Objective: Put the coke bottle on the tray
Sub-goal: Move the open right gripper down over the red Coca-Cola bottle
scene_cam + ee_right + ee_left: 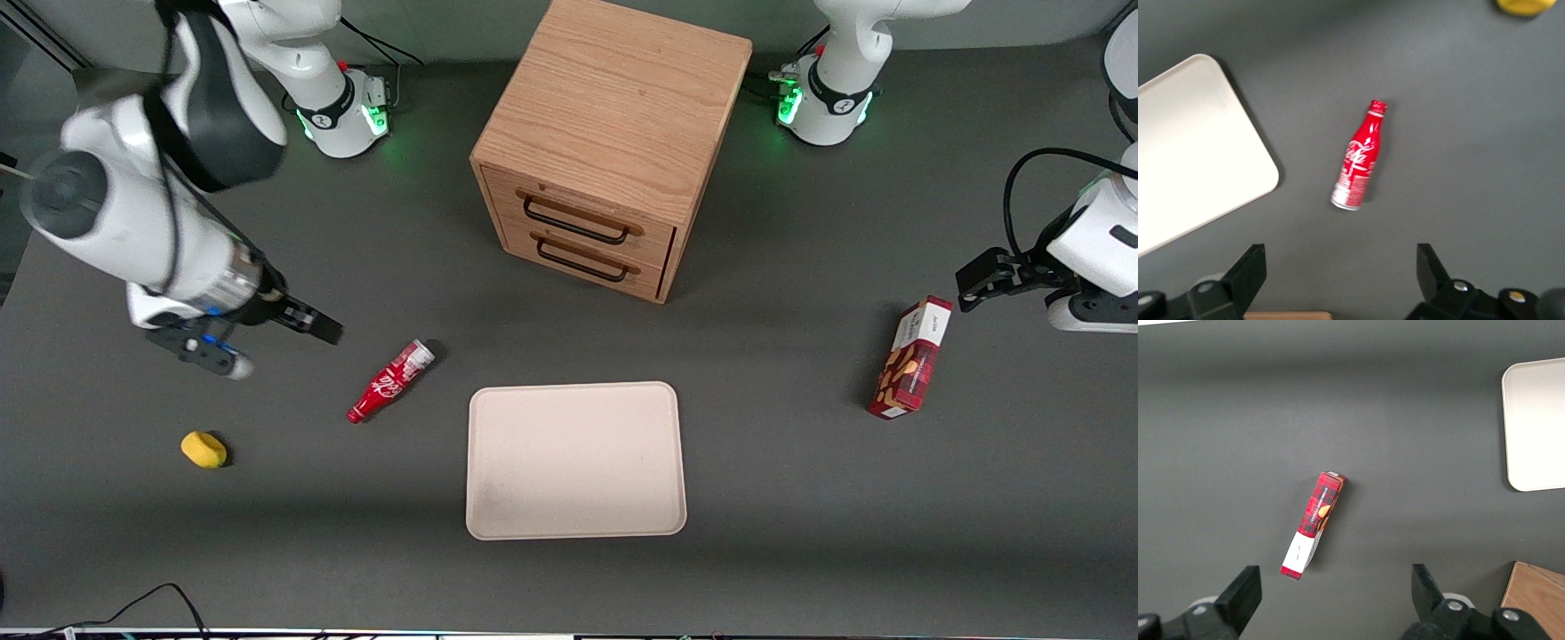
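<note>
The coke bottle (391, 380) (1358, 160) lies on its side on the dark table, its red neck pointing nearer the front camera and its silvery base end farther from it. The beige tray (576, 462) (1191, 147) lies flat beside it with nothing on it, a short gap between them. My gripper (320, 327) (1341, 257) hovers above the table, beside the bottle toward the working arm's end. It is open with nothing between its fingers, and apart from the bottle.
A wooden drawer cabinet (613, 142) stands farther from the front camera than the tray. A small yellow object (204, 449) (1525, 5) lies toward the working arm's end. A red-and-white snack box (911, 358) (1315, 523) lies toward the parked arm's end.
</note>
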`<control>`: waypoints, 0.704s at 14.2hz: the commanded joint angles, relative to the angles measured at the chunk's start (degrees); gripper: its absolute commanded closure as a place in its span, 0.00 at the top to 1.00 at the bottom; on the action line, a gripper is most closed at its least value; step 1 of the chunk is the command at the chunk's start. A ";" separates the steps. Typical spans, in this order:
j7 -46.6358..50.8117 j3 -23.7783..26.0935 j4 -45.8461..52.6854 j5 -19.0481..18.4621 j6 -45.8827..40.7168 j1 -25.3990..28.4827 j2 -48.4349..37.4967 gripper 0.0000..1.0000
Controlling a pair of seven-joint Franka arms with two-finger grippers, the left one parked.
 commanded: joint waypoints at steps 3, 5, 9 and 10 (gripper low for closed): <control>19.52 2.65 -0.54 -6.60 9.06 1.13 10.65 1.00; 20.69 2.92 -7.02 -6.69 17.22 0.96 10.49 1.00; 20.69 2.92 -16.71 -8.53 28.84 -0.09 10.14 1.00; 20.69 2.83 -18.55 -8.62 30.69 -0.18 10.22 1.00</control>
